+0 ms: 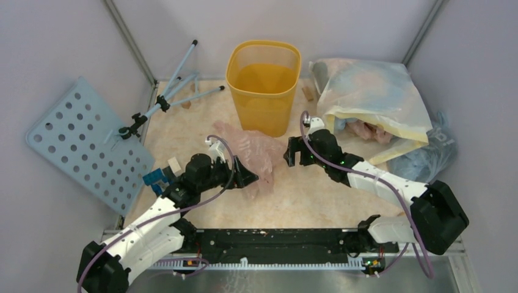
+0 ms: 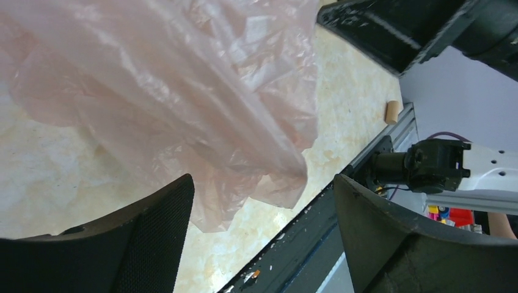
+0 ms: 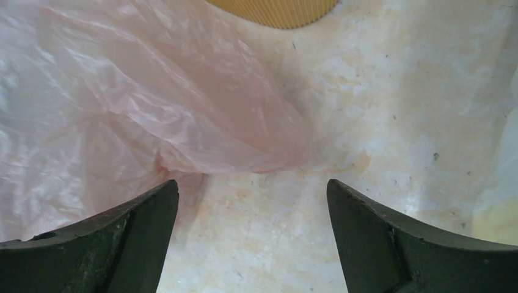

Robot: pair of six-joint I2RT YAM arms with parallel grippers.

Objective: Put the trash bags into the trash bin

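The trash bin [image 1: 264, 79], a yellow-orange translucent wastebasket, stands upright at the back middle of the table; its base shows at the top of the right wrist view [image 3: 275, 11]. The trash bag [image 1: 256, 151], thin crumpled pale pink film, lies flat on the table in front of the bin. My left gripper [image 1: 248, 177] is at the bag's near left edge, open. In its wrist view the film [image 2: 183, 91] reaches down between the spread fingers of the gripper [image 2: 262, 183]. My right gripper [image 1: 292, 152] is at the bag's right edge, open over bare table [image 3: 251, 183], with the film [image 3: 153, 104] beside its left finger.
A large whitish-yellow sack [image 1: 366, 97] and a grey-blue bag [image 1: 427, 149] lie at the back right. A perforated blue-grey panel [image 1: 85, 143] and a tripod [image 1: 165, 101] lean at the left. A blue clip [image 1: 156, 178] sits by the left arm. The black rail [image 1: 275, 241] runs along the front.
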